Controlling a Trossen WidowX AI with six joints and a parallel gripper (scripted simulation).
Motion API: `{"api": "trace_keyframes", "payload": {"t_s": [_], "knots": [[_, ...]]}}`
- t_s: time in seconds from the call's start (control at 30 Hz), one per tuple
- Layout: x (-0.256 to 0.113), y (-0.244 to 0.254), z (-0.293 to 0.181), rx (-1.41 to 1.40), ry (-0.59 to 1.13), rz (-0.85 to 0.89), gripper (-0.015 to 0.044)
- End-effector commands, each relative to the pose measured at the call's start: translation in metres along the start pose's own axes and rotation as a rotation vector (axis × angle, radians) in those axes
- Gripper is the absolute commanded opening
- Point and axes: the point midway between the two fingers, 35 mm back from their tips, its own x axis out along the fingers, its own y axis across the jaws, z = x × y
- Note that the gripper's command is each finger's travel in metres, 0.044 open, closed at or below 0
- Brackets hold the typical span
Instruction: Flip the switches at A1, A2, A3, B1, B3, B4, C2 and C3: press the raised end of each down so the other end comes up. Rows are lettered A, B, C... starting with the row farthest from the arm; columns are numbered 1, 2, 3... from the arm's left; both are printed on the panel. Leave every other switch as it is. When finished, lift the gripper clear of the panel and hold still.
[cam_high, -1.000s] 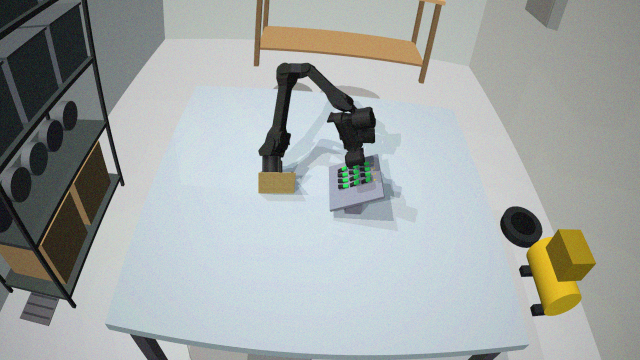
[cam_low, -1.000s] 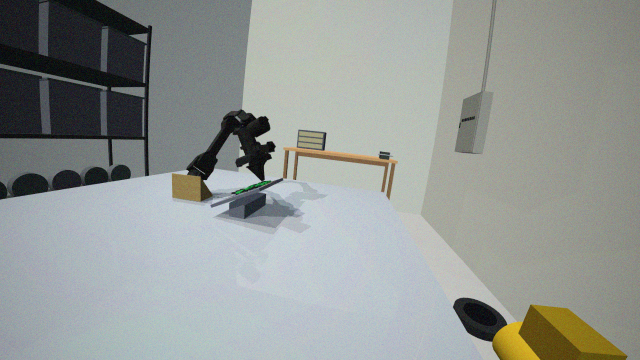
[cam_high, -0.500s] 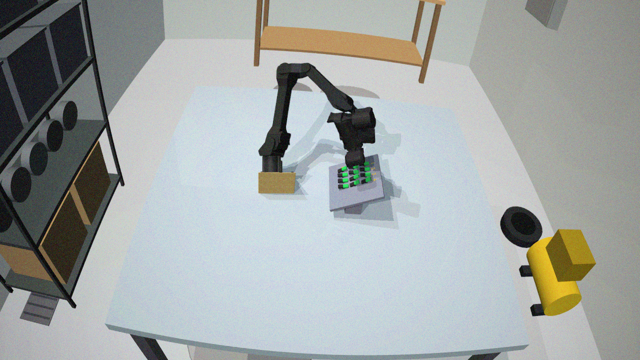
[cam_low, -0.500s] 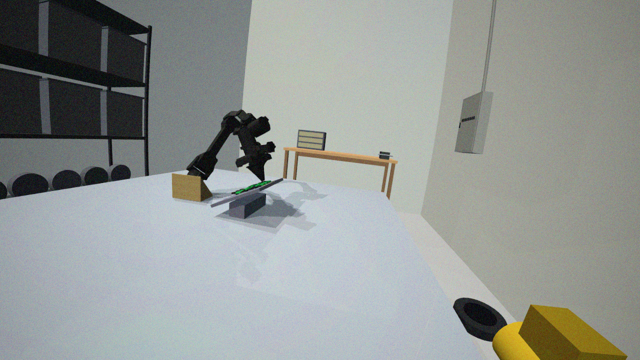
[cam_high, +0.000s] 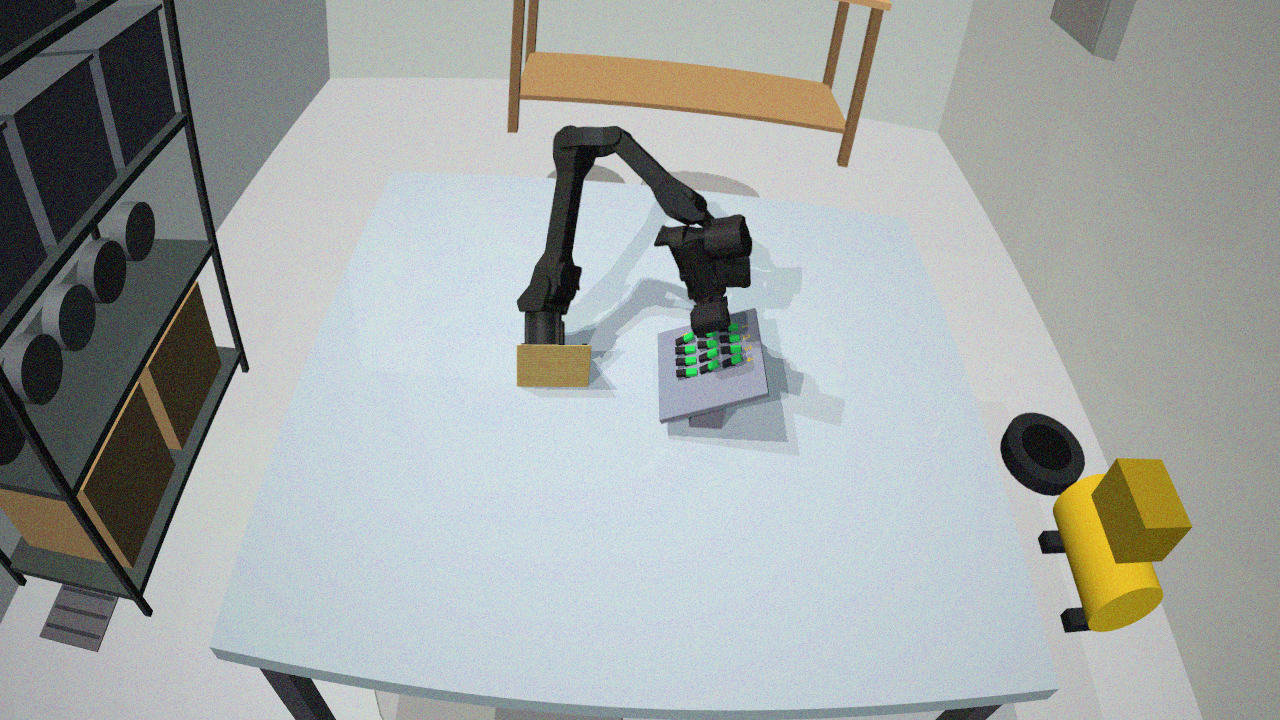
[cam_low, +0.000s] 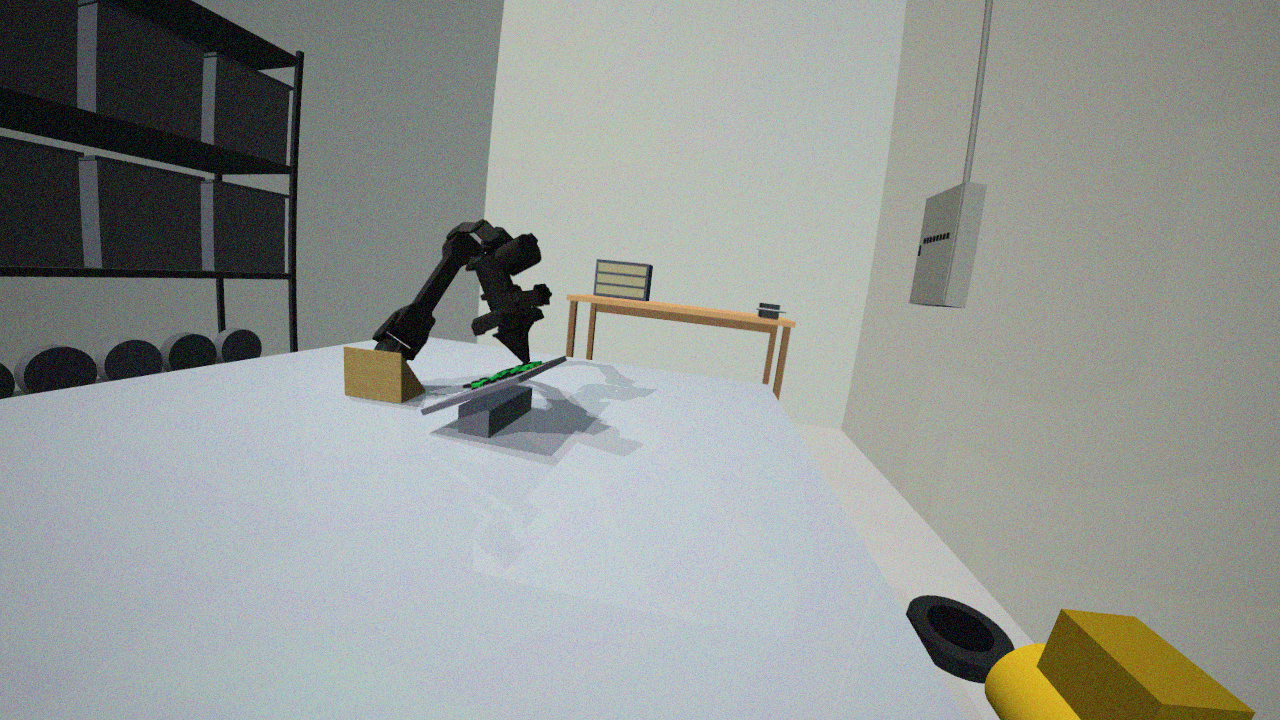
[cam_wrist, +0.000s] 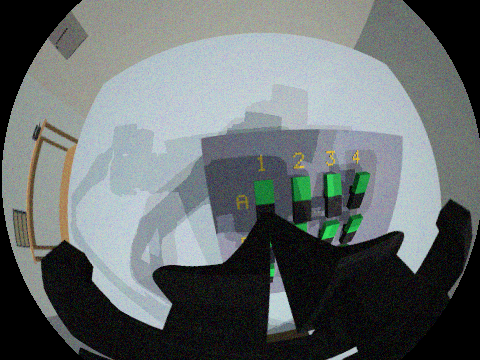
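Observation:
The grey tilted panel (cam_high: 684, 401) (cam_low: 440, 407) (cam_wrist: 389, 150) bears green and black rocker switches. My gripper (cam_low: 526, 360) (cam_wrist: 267, 218) is shut and empty, pointing down, with its tip at the black near end of switch A1 (cam_wrist: 264, 192); contact is hard to tell. In the wrist view, A2 (cam_wrist: 301, 188), A3 (cam_wrist: 332, 185) and A4 (cam_wrist: 360, 182) stand to the right, green ends far, black ends near. B3 (cam_wrist: 329, 230) and B4 (cam_wrist: 353, 223) show behind the fingers. B1, B2 and row C are mostly or fully hidden there. Which ends are raised is hard to tell.
The panel rests on a dark stand (cam_low: 508, 410) on the pale table (cam_high: 537, 537). A wooden block (cam_high: 553, 365) (cam_low: 372, 374) sits by the arm's base. A shelf rack, a wooden bench, a black ring and a yellow tank stand beyond the table.

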Motion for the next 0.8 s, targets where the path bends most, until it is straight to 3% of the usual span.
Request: {"api": "trace_keyframes", "payload": {"t_s": [0.0, 0.77], "knots": [[0.0013, 0.0004, 0.0, 0.005, -0.001, 0.005, 0.0], [0.0013, -0.0001, 0.0003, -0.001, 0.001, 0.0, 0.0]]}}
